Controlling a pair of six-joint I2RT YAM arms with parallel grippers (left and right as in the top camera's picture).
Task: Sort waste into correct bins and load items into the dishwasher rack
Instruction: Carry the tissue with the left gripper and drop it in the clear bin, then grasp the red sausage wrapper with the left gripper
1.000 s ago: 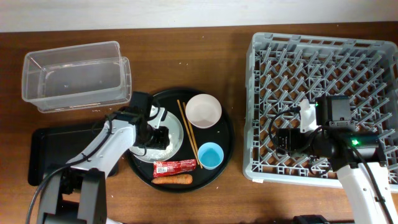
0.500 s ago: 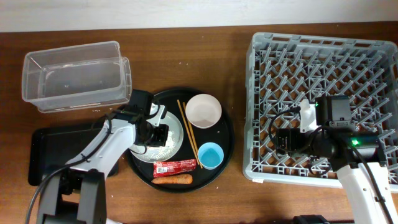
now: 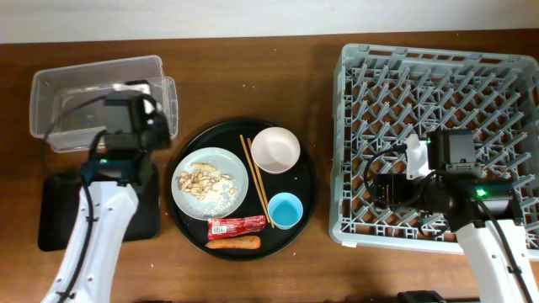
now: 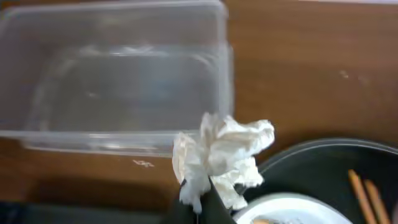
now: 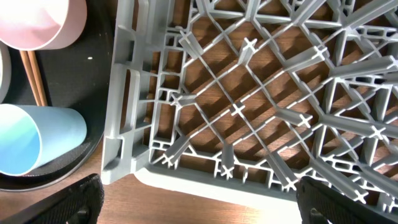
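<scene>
My left gripper (image 3: 152,126) is shut on the crumpled white tissue (image 4: 221,155) and holds it beside the right end of the clear tub (image 3: 97,101), above the wood. The flat black tray (image 3: 59,210) lies under my left arm. The grey-white plate (image 3: 210,183) holds beige food scraps (image 3: 202,178). Next to it are the chopsticks (image 3: 255,181), the pinkish bowl (image 3: 275,150), the blue cup (image 3: 285,210), the red wrapper (image 3: 237,225) and the carrot (image 3: 236,244). My right gripper (image 5: 199,205) is open and empty over the front left corner of the grey rack (image 3: 438,84).
The plate, bowl, cup, chopsticks, wrapper and carrot all sit on a large round black tray (image 3: 310,181) between the bins and the rack. The rack's left wall (image 5: 127,93) stands close to the cup (image 5: 37,140) and the bowl (image 5: 43,22).
My left arm has lifted off the plate and swung up and left to the clear tub's right end, carrying the tissue. The plate now shows in full. The right arm has not moved.
</scene>
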